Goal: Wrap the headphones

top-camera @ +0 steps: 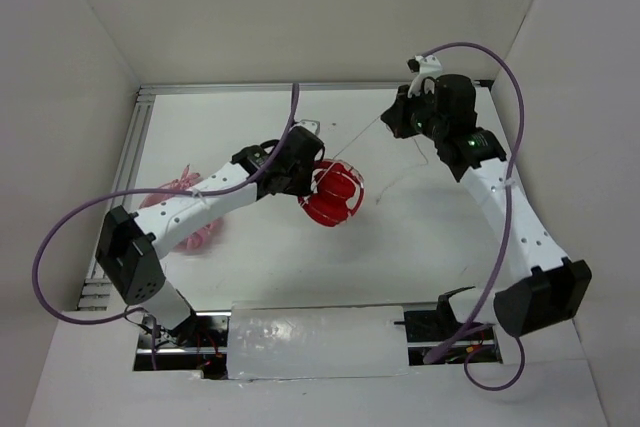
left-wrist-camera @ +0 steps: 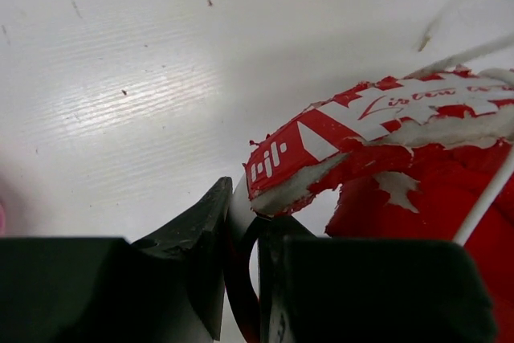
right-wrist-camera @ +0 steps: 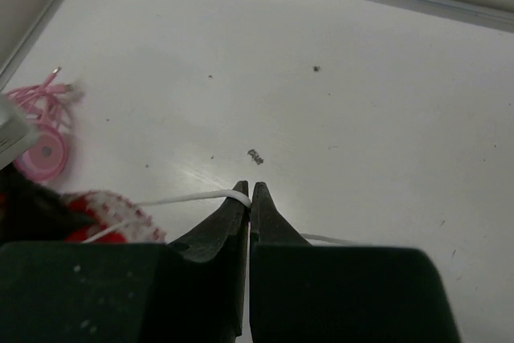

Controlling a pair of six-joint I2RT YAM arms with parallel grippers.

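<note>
The red headphones (top-camera: 333, 197) are held above the middle of the table. My left gripper (top-camera: 308, 173) is shut on their headband; in the left wrist view the peeling red band (left-wrist-camera: 377, 122) runs out from between the jaws (left-wrist-camera: 245, 222), with a red cup (left-wrist-camera: 418, 206) on the right. The thin white cable (top-camera: 362, 135) stretches from the headphones up and right to my right gripper (top-camera: 392, 119). In the right wrist view that gripper (right-wrist-camera: 250, 196) is shut on the cable (right-wrist-camera: 189, 197), which passes between the tips.
Pale pink headphones (top-camera: 190, 209) lie at the table's left, partly under my left arm; they also show in the right wrist view (right-wrist-camera: 42, 130). The table's metal rail (top-camera: 250, 88) runs along the far edge. White walls close in all sides.
</note>
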